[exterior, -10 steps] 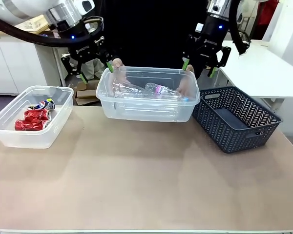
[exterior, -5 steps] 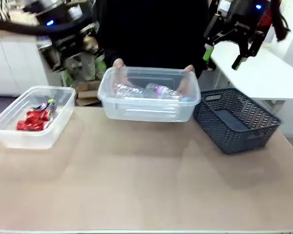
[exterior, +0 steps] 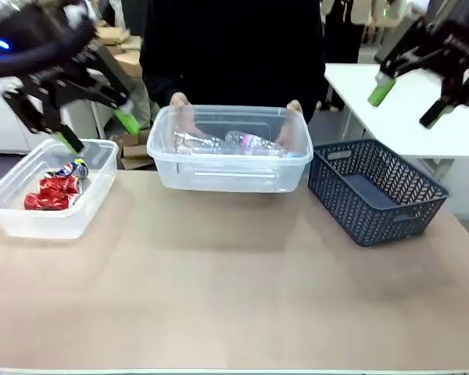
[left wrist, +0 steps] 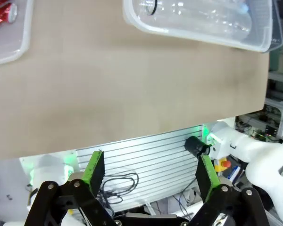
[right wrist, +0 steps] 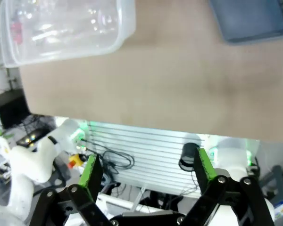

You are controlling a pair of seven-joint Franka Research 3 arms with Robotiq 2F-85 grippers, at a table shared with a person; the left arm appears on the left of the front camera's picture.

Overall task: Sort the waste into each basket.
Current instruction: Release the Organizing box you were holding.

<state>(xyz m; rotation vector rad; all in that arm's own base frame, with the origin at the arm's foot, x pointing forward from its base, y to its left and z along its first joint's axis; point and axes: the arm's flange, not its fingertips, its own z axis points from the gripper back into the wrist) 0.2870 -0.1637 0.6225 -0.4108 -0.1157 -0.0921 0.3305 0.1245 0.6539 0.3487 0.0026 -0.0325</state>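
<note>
A person's hands (exterior: 178, 102) hold both ends of a large clear tub (exterior: 219, 178) at the table's far edge, with clear plastic bottles (exterior: 242, 143) lying in it. At the left stands a smaller clear tub (exterior: 31, 220) holding crushed red cans (exterior: 53, 192) and a blue-and-white can (exterior: 73, 168). A dark blue lattice basket (exterior: 391, 212) sits at the right. My left gripper (exterior: 98, 133) hangs open high up, short of the can tub. My right gripper (exterior: 408, 103) hangs open high up, short of the blue basket. Nothing lies between either pair of fingers. From the wrists I see the bottle tub (left wrist: 198, 36) (right wrist: 123, 33).
A white table (exterior: 422, 117) stands behind the blue basket at the right. The brown tabletop (exterior: 234, 297) stretches bare from the tubs to the near edge. The blue basket (right wrist: 247, 21) shows at the top right of the right wrist view.
Both grippers have drawn away from the ends of the bottle tub, the left out to the left, the right out to the right and up. The person still holds the tub.
</note>
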